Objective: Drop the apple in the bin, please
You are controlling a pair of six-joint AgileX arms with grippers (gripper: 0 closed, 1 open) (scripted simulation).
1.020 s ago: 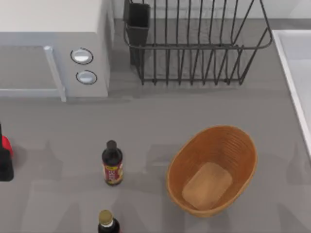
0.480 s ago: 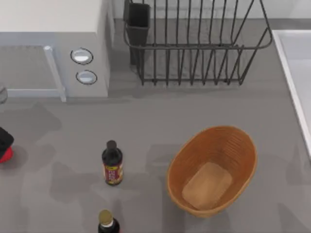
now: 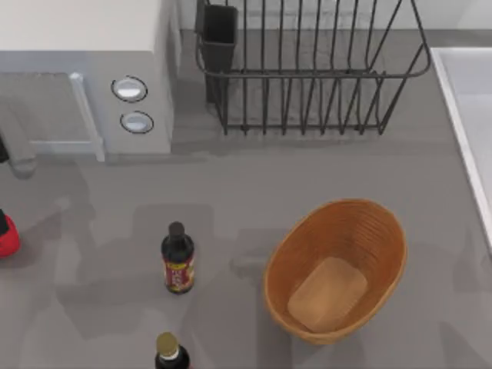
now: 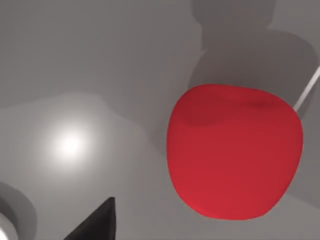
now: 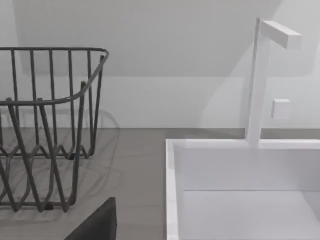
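The apple point(image 3: 6, 234) is bright red and rests on the grey table at the far left edge in the top view. In the left wrist view the apple point(image 4: 235, 150) looms large and lies free on the table. My left gripper point(image 4: 165, 232) hovers over it, open, with one black fingertip point(image 4: 97, 226) off to the apple's side and not touching it. The bin point(image 3: 336, 269), an oval orange-tan wicker basket with a flat lighter bottom, stands right of centre and holds nothing. My right gripper point(image 5: 165, 232) is parked by the sink, open.
Two dark bottles point(image 3: 177, 257) point(image 3: 171, 354) stand between apple and bin. A microwave point(image 3: 84, 69) fills the back left. At the back sits a black wire dish rack point(image 3: 307, 69), also in the right wrist view point(image 5: 45, 125). A white sink point(image 3: 469, 115) runs along the right.
The dark left gripper that covered the apple at the left edge has shifted but still shows in part there, leaving more of the apple exposed. Arm shadows have shifted across the table. The bin and bottles are unmoved.
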